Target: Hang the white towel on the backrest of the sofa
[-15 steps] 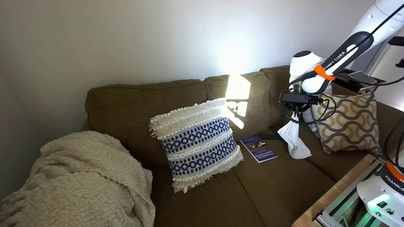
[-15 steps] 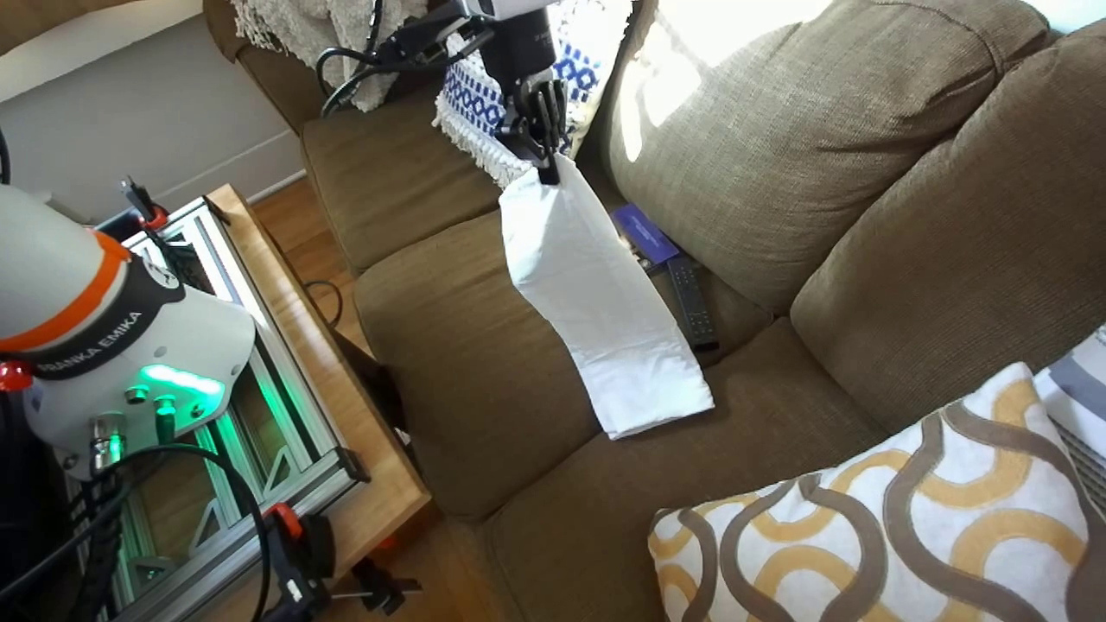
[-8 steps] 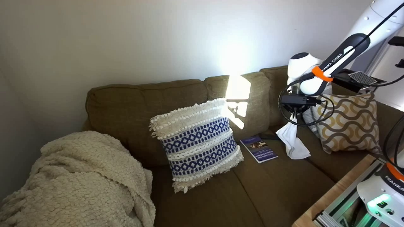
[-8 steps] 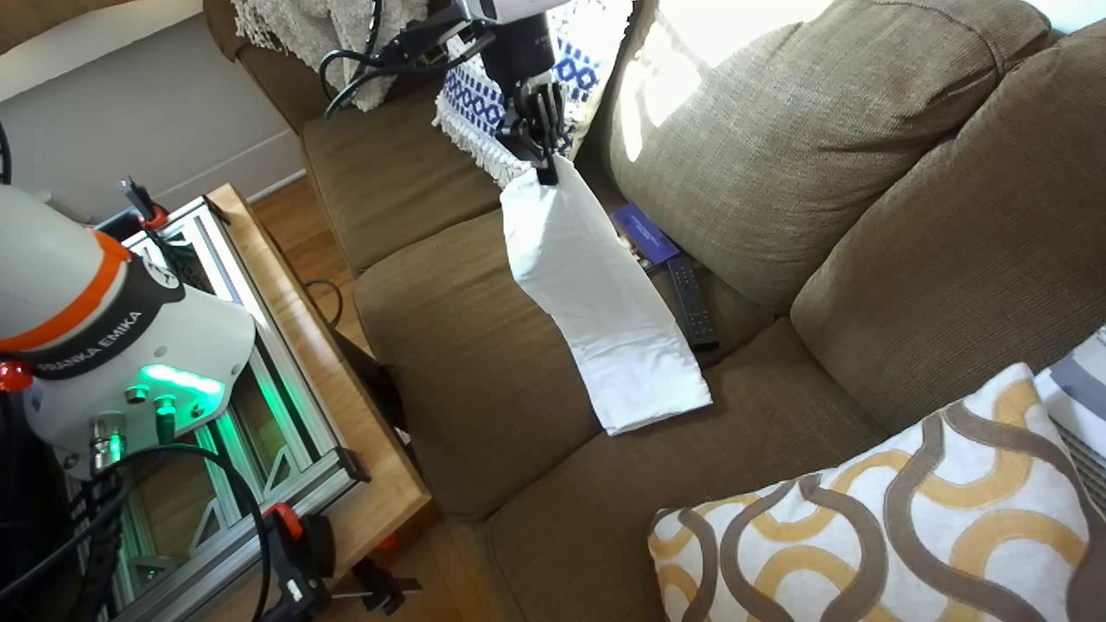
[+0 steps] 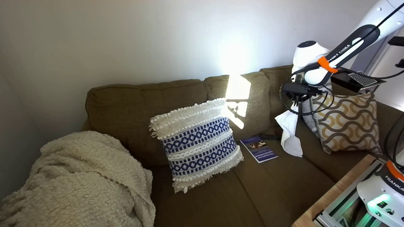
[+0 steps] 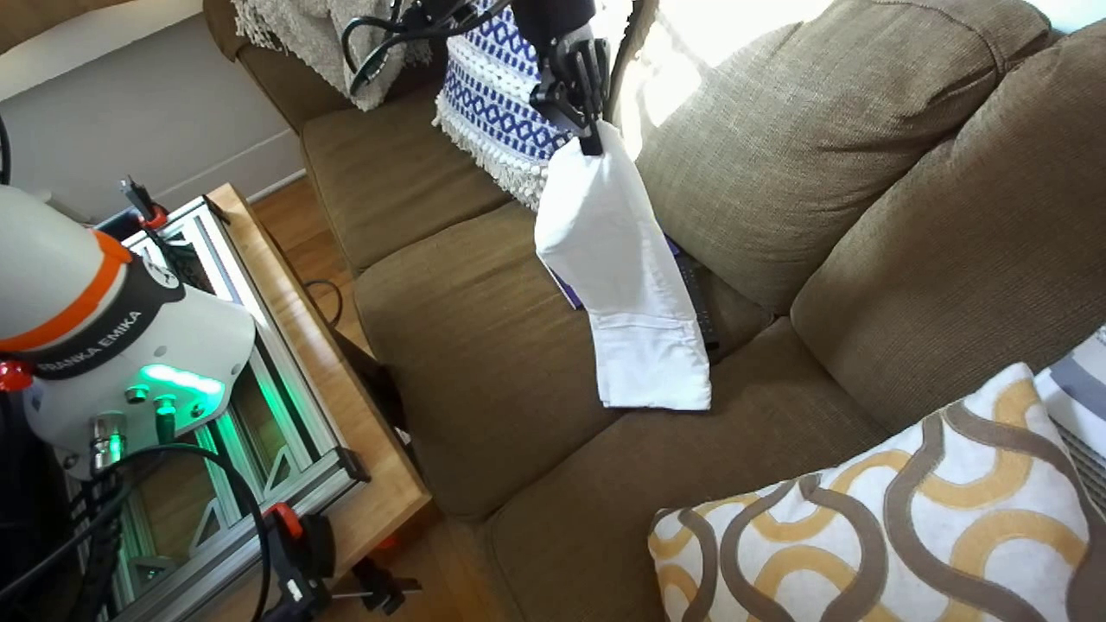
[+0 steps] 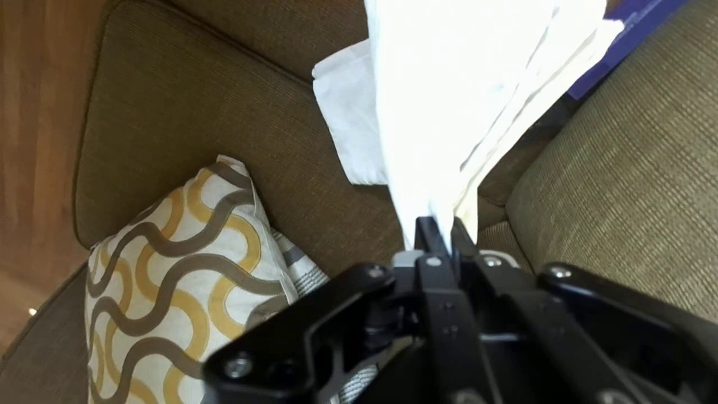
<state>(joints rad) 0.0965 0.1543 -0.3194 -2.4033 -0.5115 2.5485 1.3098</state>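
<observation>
The white towel hangs by one end from my gripper, above the sofa seat; it shows in both exterior views and in the wrist view. My gripper is shut on its upper end, with cloth between the fingertips. I cannot tell whether the towel's lower end touches the seat. The backrest of the sofa stands behind the towel, and beside it at the right in the wrist view. The sofa is olive-brown.
A white-and-navy fringed pillow leans on the backrest. A purple book and a dark remote lie near the towel. A yellow-grey patterned pillow, a cream blanket and the robot's wooden table stand around.
My gripper has risen with the towel and, in the last half second, moved towards the backrest. The towel's lower end has shifted and the towel hangs more upright, now covering part of the book.
</observation>
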